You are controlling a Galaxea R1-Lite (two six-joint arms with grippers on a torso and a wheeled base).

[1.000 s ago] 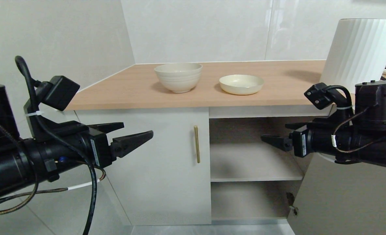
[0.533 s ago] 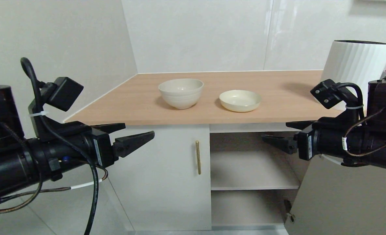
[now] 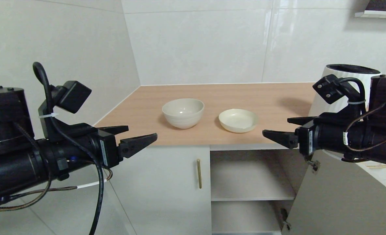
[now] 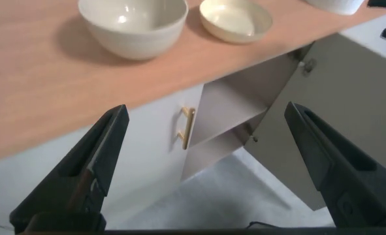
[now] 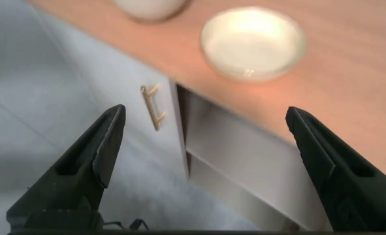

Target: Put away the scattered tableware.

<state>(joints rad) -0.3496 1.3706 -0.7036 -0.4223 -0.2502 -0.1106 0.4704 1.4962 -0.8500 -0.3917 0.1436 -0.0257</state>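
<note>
A deep cream bowl [image 3: 183, 112] [image 4: 132, 25] and a shallow cream dish [image 3: 238, 120] [image 4: 236, 19] [image 5: 253, 43] sit side by side on the wooden countertop [image 3: 271, 98], near its front edge. My left gripper [image 3: 132, 137] [image 4: 209, 163] hangs open in front of the cabinet, left of and below the bowl. My right gripper [image 3: 284, 129] [image 5: 209, 163] is open too, held just right of the dish at counter-edge height. Neither holds anything.
The cabinet under the counter has its right door [image 3: 336, 202] swung open, showing bare shelves [image 3: 251, 182]. The left door [image 3: 167, 186] is closed, with a brass handle [image 3: 199, 169]. A white ribbed container [image 3: 340, 85] stands at the counter's right end. Tiled walls close the corner.
The head camera has risen, so the counter and bowls sit lower in view and show from above. Both grippers have stayed about where they were, still open.
</note>
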